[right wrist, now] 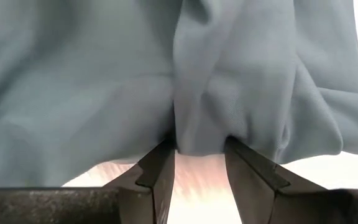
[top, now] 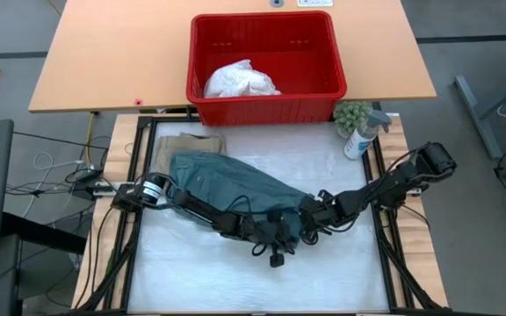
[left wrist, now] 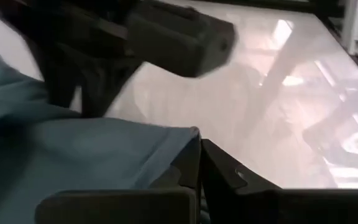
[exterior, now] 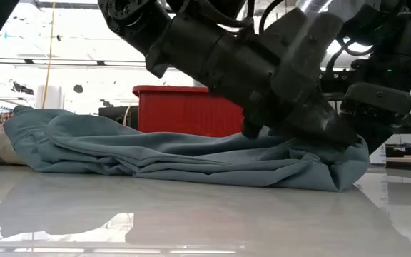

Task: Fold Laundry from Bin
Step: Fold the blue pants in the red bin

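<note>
A dark teal garment [top: 235, 180] lies bunched across the middle of the white table, its far left part resting on a beige garment [top: 187, 140]. Both grippers meet at its near right end. My left gripper [top: 286, 230] reaches in low from the left and is shut at the cloth's edge. My right gripper [top: 311, 211] slants down from the right, part open around a bunch of the same cloth. The red bin [top: 262, 110] stands beyond the table's far edge, and a white garment [top: 240, 81] lies inside it. My left gripper has its fingertips [left wrist: 196, 146] shut at a corner of the teal garment's edge [left wrist: 182, 134], coming in low from the table's left. How many layers are between them I cannot tell. The cloth lies on the table right beside the fingers. My right gripper has a bunched fold of the teal garment [right wrist: 201, 134] between its two fingers, several layers thick. The fingers [right wrist: 160, 165] slant steeply down from the table's right. The cloth at the fold [exterior: 334, 168] rests heaped on the table.
A spray bottle [top: 360, 136] and a small green plant [top: 351, 114] stand at the table's far right corner. Black frame rails [top: 385, 219] run along the table's sides. Bare white table surface [top: 262, 281] lies toward the near edge.
</note>
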